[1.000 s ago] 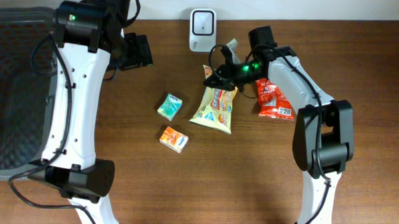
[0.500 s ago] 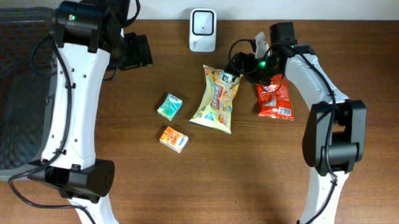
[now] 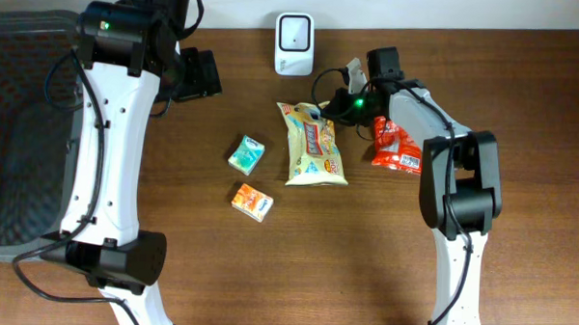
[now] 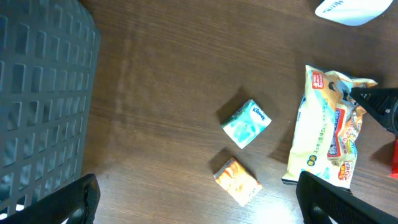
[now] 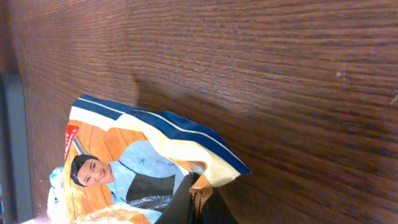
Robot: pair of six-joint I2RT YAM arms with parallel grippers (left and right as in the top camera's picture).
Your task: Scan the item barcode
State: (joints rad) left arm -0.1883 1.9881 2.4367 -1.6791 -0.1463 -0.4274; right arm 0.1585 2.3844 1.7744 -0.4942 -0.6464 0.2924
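Observation:
The item, a yellow snack bag, lies on the wooden table just below the white scanner. My right gripper is shut on the bag's top corner. In the right wrist view, its dark fingertips pinch a fold of the bag low over the table. My left gripper hangs open high above the table, with nothing between its fingers. In that view the bag is at the right and the scanner at the top right corner. I see no barcode on the bag.
A red snack bag lies right of the yellow one, under the right arm. A teal packet and an orange packet lie left of it. A dark mesh basket stands along the table's left side.
The right gripper has swung left with the bag's top, and the bag has turned nearly straight, shifting slightly right. The left arm has not moved.

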